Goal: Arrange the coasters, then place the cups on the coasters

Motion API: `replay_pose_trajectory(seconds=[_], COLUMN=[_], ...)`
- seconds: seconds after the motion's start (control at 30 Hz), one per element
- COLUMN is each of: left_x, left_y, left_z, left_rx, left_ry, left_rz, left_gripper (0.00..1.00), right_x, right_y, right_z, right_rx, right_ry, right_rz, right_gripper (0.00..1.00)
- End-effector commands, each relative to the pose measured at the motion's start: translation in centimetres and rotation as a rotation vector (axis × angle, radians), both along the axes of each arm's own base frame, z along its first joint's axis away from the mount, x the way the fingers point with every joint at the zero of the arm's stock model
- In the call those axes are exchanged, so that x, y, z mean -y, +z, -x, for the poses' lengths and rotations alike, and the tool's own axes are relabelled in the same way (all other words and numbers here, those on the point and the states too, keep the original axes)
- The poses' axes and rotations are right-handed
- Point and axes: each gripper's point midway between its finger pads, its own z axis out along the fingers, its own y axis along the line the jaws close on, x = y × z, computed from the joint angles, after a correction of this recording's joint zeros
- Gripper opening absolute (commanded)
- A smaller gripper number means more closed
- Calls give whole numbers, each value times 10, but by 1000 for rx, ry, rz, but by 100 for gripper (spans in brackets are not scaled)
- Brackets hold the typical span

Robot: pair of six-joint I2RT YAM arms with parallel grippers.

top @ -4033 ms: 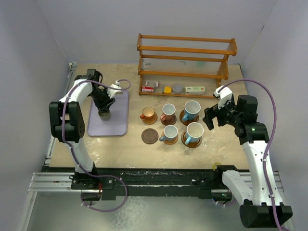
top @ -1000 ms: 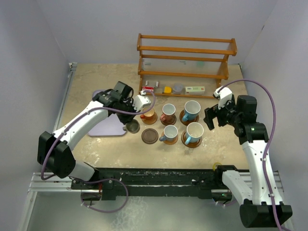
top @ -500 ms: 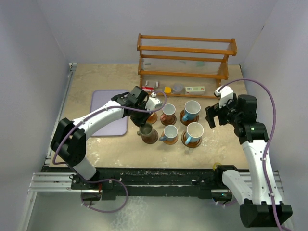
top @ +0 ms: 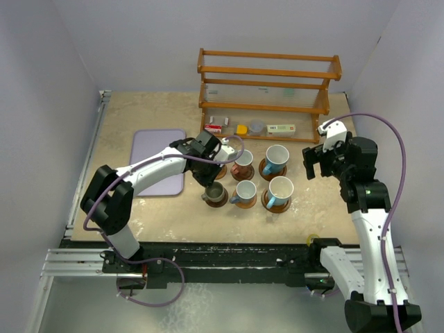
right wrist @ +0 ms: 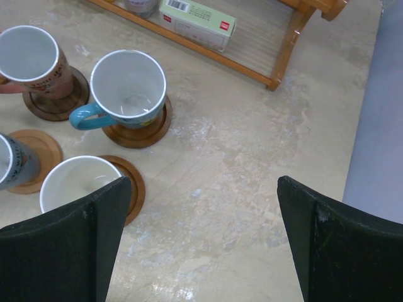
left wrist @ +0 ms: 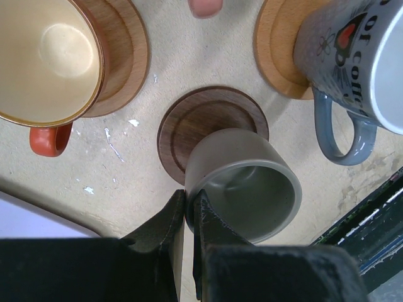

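top view: left claw (top: 211, 182) on olive-grey cup (top: 216, 193), mid desk (top: 139, 125); right claw (top: 316, 164) raised at right.
left wrist: left claw pinching the cup's rim; cup overlaps dark coaster (left wrist: 201, 123), contact unclear.
right wrist: right claw spread wide, empty, above desk.

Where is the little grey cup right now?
Mid-scene in the top view: the left pincer holds the grey cup over the dark coaster, just left of the blue mug.
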Motion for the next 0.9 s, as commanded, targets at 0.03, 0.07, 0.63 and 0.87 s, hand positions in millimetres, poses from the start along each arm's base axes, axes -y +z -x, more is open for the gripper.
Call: replay_pose_trajectory(seconds=[0.03,0.07,0.63,0.87], left_x=[9,9,11,12], left_y=[0,-1,-3,-5], left_z=[-6,-6,-7,-8], left_rx=[12,10,24,24], left_ry=[31,35,45,44], left_rz=[26,23,-6,-21], left_gripper=[3,3,3,3], right_x=[9,9,9,11], right_y=[8,7,2,2], right_z=[-7,-7,-8,-10], right_rx=[53,53,45,54], right_ry=[-66,-65,-48,-58], right_rz=[-3,-2,16,23], right_gripper=[100,100,100,100])
